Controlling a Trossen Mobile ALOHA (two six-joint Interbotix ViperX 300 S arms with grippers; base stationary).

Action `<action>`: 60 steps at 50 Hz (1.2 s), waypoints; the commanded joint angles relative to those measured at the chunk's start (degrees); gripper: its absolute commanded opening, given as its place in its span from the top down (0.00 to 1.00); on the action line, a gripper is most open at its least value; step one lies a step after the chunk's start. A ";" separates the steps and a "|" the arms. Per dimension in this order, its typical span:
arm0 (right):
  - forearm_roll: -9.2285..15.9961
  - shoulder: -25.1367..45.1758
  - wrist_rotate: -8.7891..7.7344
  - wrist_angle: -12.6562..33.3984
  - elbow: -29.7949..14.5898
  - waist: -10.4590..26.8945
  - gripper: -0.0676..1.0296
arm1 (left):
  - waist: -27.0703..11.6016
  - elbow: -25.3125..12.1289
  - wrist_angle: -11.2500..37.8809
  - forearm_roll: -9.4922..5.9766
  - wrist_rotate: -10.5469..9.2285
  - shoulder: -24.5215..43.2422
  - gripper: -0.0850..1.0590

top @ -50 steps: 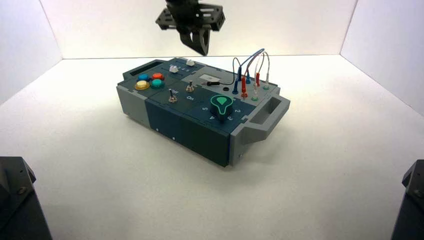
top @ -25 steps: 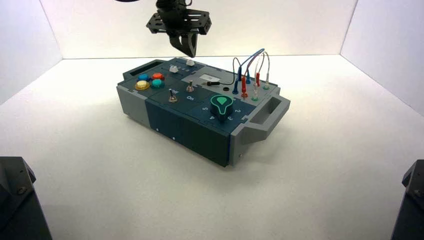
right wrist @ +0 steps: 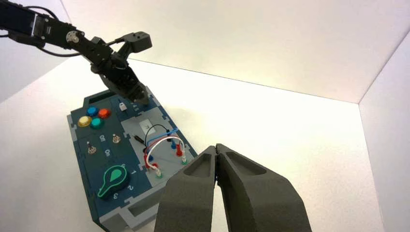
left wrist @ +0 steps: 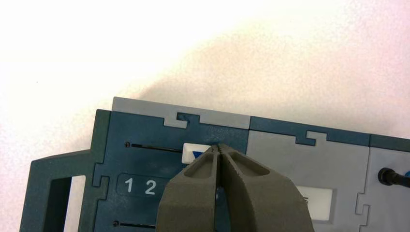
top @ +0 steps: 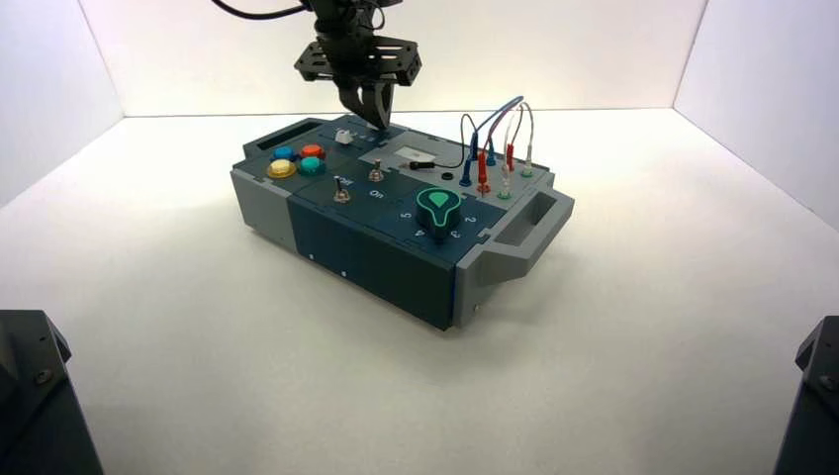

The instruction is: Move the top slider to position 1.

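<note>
L end effector [left wrist: 218, 147] at far edge of box [top: 396, 223], fingers pressed together, tips right at top slider's white knob [left wrist: 194, 152]; can't tell if touching. Slider on dk blue panel by box's far edge, L part; open track [left wrist: 157, 148] runs from knob toward "1" side, nothing in it. Twin white slider [top: 343, 137] nearer. Open table [top: 633, 327] R of box. R end effector [right wrist: 216, 150] idle, off box's R side, fingers together.

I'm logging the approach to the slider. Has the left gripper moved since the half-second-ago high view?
Yes: the left gripper came down toward the box, its fingers now overlapping its far edge.
</note>
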 commanded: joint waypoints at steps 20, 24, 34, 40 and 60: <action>0.00 1.14 0.35 -0.53 -0.79 -0.26 0.96 | 0.26 -1.41 -0.26 0.09 0.62 -1.05 0.95; 0.00 1.14 0.35 -0.53 -0.97 -0.26 0.96 | 0.26 -1.67 -0.26 0.09 0.62 -0.88 0.95; 0.00 1.14 0.35 -0.53 -0.97 -0.18 0.96 | 0.70 -2.02 -0.26 0.09 0.70 -0.35 0.95; 0.00 1.14 0.35 -0.53 -0.97 -0.26 0.96 | 1.14 -1.93 -0.26 0.09 0.70 -0.18 0.95; 0.00 1.14 0.35 -0.53 -0.79 -0.26 0.96 | 2.90 -1.76 0.09 0.09 1.67 -0.18 0.95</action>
